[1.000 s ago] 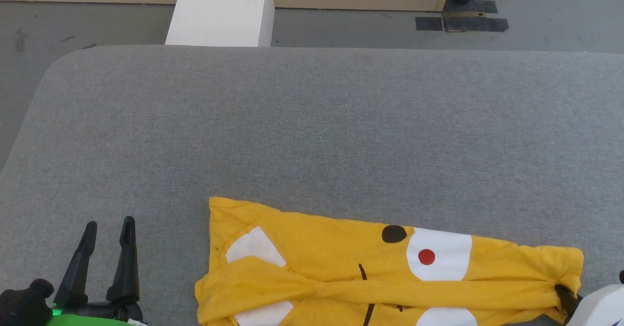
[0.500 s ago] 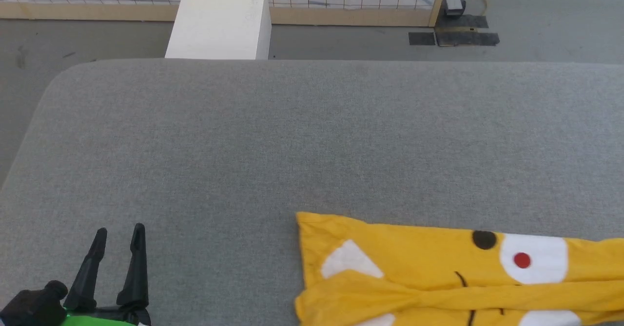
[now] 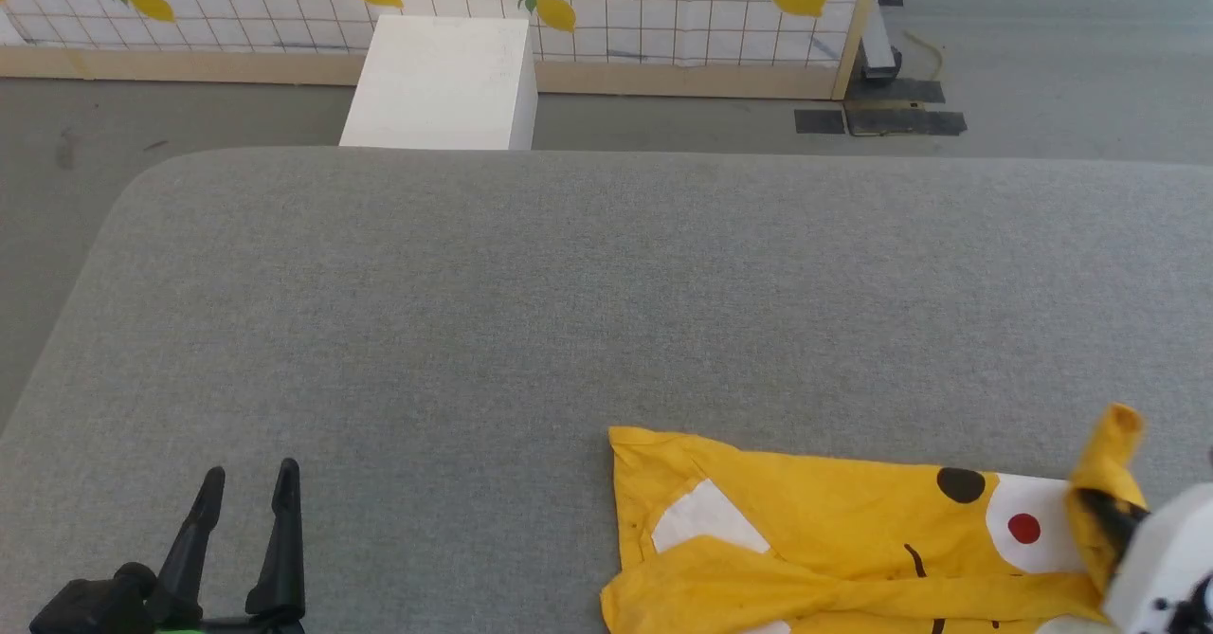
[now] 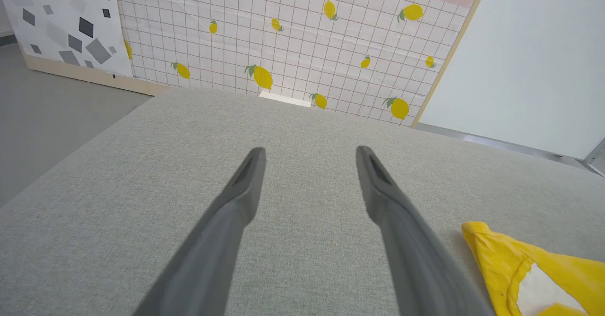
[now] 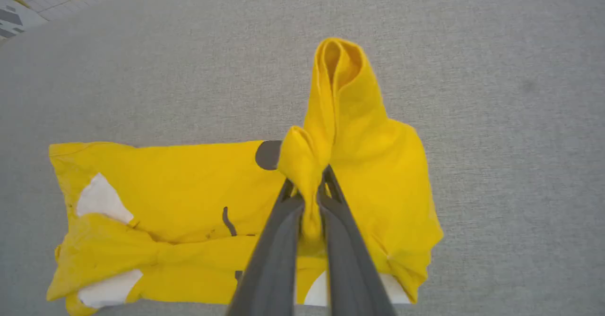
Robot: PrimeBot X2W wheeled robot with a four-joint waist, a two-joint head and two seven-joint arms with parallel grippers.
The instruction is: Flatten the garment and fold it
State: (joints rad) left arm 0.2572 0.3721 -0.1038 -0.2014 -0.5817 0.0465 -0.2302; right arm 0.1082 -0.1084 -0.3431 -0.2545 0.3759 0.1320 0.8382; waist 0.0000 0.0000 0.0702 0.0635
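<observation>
Garment [image 3: 834,539] lies at the near right of the grey table [image 3: 569,283] in our head view. One end is lifted by the right gripper [image 3: 1092,501], which is clamped on a bunch of cloth. The left gripper [image 3: 250,473] hangs spread and empty, well apart. We judge the small pinch could slip, or the raised end could drag the rest into fresh creases. The white box [image 3: 436,84] beyond the table shows a closed top, so we cannot tell what it holds. Our left wrist view has wide fingers over bare table, with the garment's corner near. Our right wrist view shows fingers nipped narrow on a yellow fold, above a twisted band of cloth.
</observation>
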